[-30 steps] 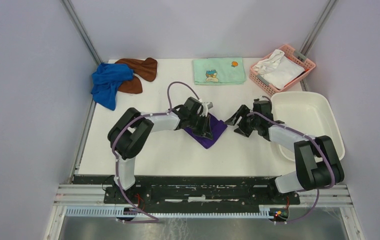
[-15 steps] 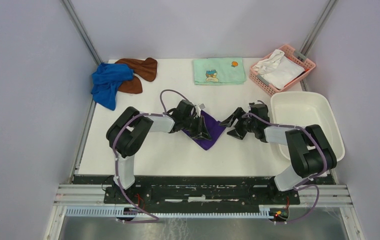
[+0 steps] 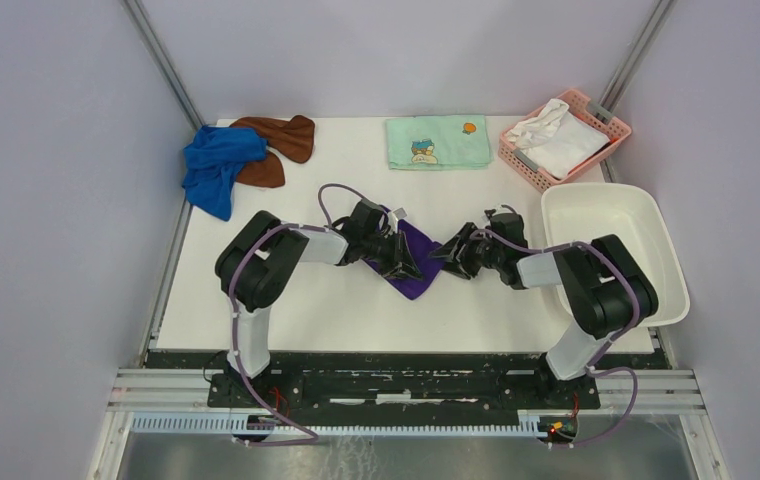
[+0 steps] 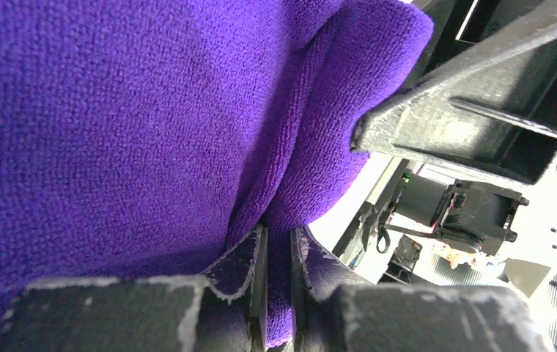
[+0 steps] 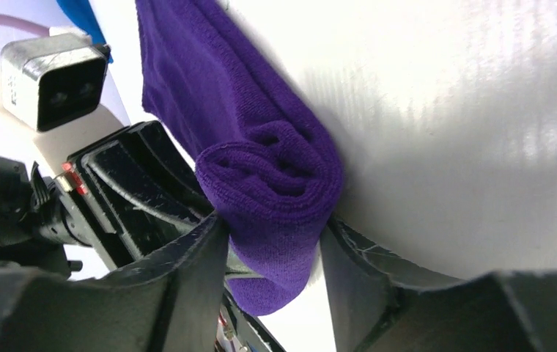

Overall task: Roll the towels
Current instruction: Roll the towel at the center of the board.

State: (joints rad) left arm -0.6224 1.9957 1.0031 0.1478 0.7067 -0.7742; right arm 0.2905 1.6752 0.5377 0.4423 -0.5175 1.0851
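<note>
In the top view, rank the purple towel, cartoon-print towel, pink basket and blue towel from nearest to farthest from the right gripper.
1. The purple towel, touching the right gripper, at the table's centre.
2. The cartoon-print towel, at the far edge, in the middle.
3. The pink basket, in the far right corner.
4. The blue towel, in the far left corner.
</note>
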